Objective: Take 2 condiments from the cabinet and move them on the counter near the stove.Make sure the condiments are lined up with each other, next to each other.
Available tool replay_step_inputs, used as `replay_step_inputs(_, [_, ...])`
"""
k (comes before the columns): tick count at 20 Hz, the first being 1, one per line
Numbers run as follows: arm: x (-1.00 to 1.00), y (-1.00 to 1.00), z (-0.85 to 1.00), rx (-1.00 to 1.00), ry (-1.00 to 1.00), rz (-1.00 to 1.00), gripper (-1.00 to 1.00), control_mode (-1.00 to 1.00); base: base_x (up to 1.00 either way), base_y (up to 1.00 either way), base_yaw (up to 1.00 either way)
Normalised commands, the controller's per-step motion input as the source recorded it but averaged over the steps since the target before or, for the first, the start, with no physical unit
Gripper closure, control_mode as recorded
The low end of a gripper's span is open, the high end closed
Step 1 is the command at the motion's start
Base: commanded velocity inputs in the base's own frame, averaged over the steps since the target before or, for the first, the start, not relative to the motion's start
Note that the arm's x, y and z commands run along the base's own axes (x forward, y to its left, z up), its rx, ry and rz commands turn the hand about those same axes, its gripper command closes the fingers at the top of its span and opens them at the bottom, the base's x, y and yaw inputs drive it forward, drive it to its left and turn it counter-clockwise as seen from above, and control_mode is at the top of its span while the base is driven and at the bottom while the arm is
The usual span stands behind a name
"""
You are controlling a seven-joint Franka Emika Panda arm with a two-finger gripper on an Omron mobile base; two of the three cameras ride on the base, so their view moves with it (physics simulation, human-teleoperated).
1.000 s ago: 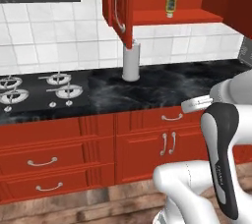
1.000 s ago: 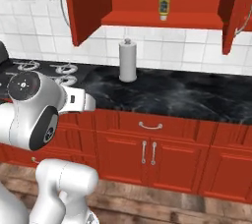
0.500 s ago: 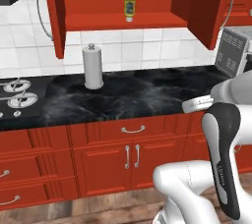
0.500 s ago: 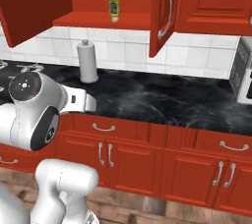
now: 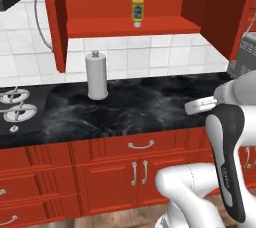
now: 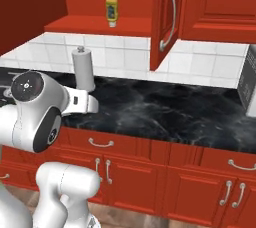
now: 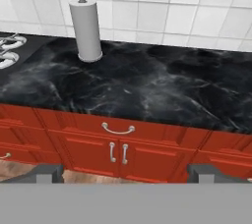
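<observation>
My gripper point(image 7: 125, 173) is spread wide, its two dark finger tips point(image 7: 47, 173) standing far apart at the bottom of the hand view, and nothing is held between them. It looks along the black marble counter point(image 7: 162, 90) from in front, higher than the red drawer fronts point(image 7: 118, 128).

Condiments in sight: one. A yellow squeeze bottle point(image 5: 137, 13) with a blue label stands upright, cap down, on the red shelf of the open cabinet point(image 5: 130, 26). In the right base view the same bottle point(image 6: 111, 12) sits toward the front edge of that shelf point(image 6: 95, 25). I cannot see a dark brown bottle anywhere on the shelf.

Cabinet doors swung open: two, one on the left point(image 5: 54, 17) and one on the right point(image 5: 227, 7), each with one curved silver handle.

On the counter: one tall grey cylinder with a knob top point(image 5: 96, 76), upright against the white tile wall, just right of the stove point(image 5: 17, 114). Burner grates visible: two point(image 5: 15, 103). The cylinder point(image 7: 86, 29) stands well apart from my gripper.

At the far right a grey appliance point(image 6: 248, 79) stands on the counter; it is cropped and I cannot identify it.

Below the counter: one drawer pull point(image 7: 118, 130) and two vertical door pulls point(image 7: 118, 152) directly ahead.
</observation>
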Motion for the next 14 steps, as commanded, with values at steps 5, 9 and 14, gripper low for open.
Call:
replay_step_inputs(5, [0.00,0.00,0.00,0.00,0.00,0.00,-1.00,1.00,0.51,0.10,0.00])
replay_step_inputs(9, [0.00,0.00,0.00,0.00,0.00,0.00,-1.00,1.00,0.54,0.23,0.00])
replay_step_inputs(14, [0.00,0.00,0.00,0.00,0.00,0.00,-1.00,1.00,0.72,0.12,0.00])
